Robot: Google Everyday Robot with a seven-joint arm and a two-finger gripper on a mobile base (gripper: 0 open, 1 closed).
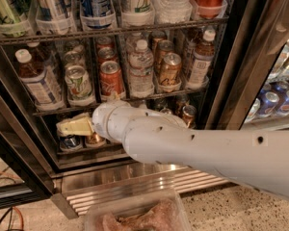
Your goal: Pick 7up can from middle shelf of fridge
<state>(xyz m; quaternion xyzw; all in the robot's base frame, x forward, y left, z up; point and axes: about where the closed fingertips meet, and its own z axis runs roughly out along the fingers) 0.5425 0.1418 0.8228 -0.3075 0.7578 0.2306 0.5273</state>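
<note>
The 7up can [78, 83], whitish-silver with green lettering, stands upright at the front left of the middle shelf [48, 110] of the fridge [220, 81]. A red Coca-Cola can [111, 79] stands just to its right. My gripper [74, 125], cream-coloured at the end of the white arm [183, 146], is just below the shelf's front rail, under and slightly left of the 7up can. It holds nothing that I can see. The arm hides part of the bottom rack.
A water bottle [141, 69], a gold-brown can [169, 69] and a capped bottle [36, 81] share the middle shelf. Tall cans fill the rack above [135, 4]. Cans [70, 141] sit low behind the gripper. A plastic tub [135, 214] lies before the base grille [135, 186]. Another cooler [279, 100] stands to the right.
</note>
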